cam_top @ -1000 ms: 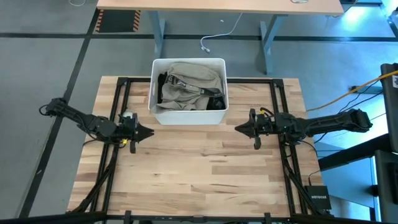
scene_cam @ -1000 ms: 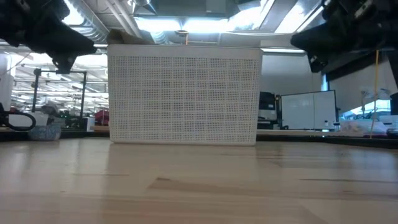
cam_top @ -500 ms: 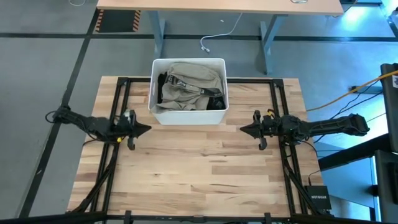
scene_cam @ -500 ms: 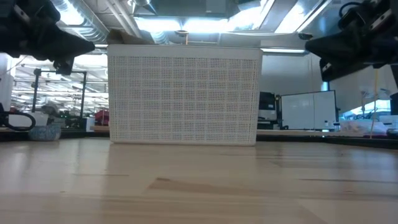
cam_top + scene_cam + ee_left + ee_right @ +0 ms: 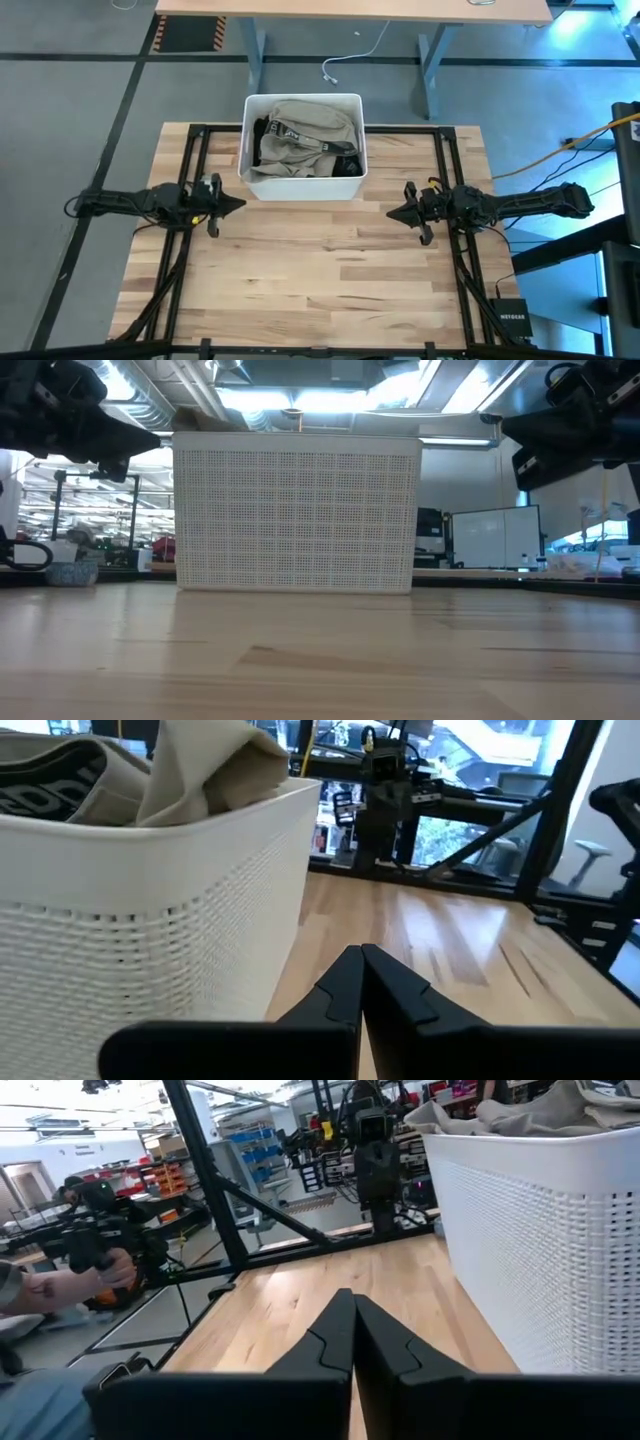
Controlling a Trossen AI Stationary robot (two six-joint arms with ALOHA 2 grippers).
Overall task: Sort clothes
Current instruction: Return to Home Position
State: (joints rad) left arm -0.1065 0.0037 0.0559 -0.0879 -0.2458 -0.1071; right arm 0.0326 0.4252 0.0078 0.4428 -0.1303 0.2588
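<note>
Khaki-tan trousers [image 5: 305, 130] with a lettered waistband lie piled in the white bin [image 5: 303, 186] at the table's far middle, with dark pieces [image 5: 345, 166] beside them; the trousers also show over the bin's rim in the left wrist view [image 5: 200, 765] and the right wrist view [image 5: 530, 1115]. My left gripper [image 5: 240, 206] is shut and empty, above the table left of the bin's near corner. My right gripper [image 5: 391, 214] is shut and empty, right of the bin's near corner. The pink shirt is hidden.
The bin's perforated front wall [image 5: 296, 515] stands across the low view. Bare wooden tabletop [image 5: 320, 280] spreads on the near side of both grippers. Black frame rails [image 5: 190, 150] run along the table's left and right. A person's hand [image 5: 110, 1270] holds a device beyond the table.
My left gripper has stayed near the bin's left corner while its arm has swung to lie level along the table. My right gripper has drawn back a little toward the table's right and near edges. Both have just closed. The clothes have not moved.
</note>
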